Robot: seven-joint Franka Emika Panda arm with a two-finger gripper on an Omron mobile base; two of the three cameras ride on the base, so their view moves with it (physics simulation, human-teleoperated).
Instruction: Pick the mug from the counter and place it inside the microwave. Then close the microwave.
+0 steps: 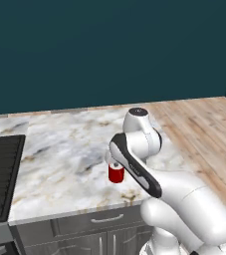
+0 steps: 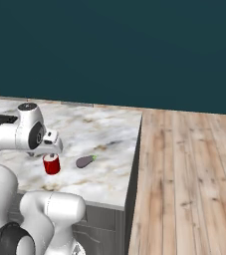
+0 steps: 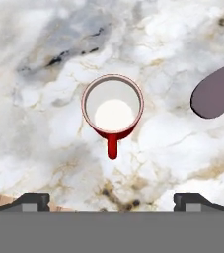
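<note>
A black ridged stovetop (image 1: 2, 174) sits at the far left, set into the marble counter (image 1: 64, 149). Near the counter's front edge a red mug (image 3: 112, 109) stands upright, white inside, its small handle pointing toward the bottom of the hand camera's view. The gripper (image 3: 111, 200) hangs directly above the mug, jaws spread wide, holding nothing. Just right of the mug lies a dark purple eggplant (image 2: 85, 161), apart from it.

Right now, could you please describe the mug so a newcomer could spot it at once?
Find the marble counter right of the black stovetop. Near its front edge stands the mug, directly below the gripper. It is red and upright with a white inside, unlike the purple eggplant lying beside it.
</note>
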